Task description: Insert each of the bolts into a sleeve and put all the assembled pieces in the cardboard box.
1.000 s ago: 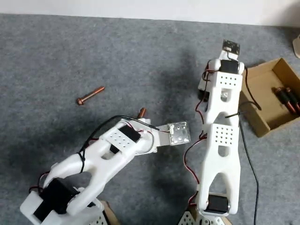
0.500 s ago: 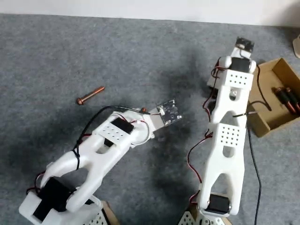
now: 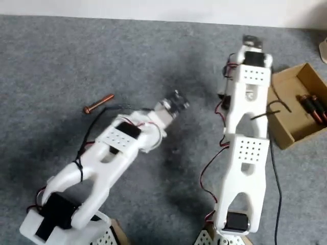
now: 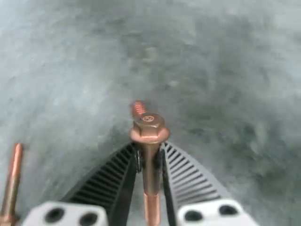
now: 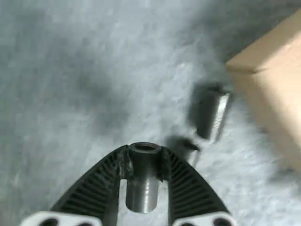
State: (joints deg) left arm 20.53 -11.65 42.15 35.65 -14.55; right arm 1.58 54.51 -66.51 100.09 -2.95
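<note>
Loose bolts (image 3: 99,102): two, one lying on the table (image 3: 61,51) and one gripped in the left end effector (image 4: 149,149); a threaded tip (image 4: 138,108) behind that one could be a third, cannot tell. Dark sleeves (image 5: 143,179): one gripped in the right end effector (image 5: 143,151), one on the table, plus a blurred shape that may be another. One cardboard box (image 3: 286,109), two assembled pieces (image 3: 312,108) inside.

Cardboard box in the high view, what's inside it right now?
Two bolt-and-sleeve pieces lie side by side in the cardboard box. Its right corner runs off the picture's edge, so anything there cannot be seen.
</note>
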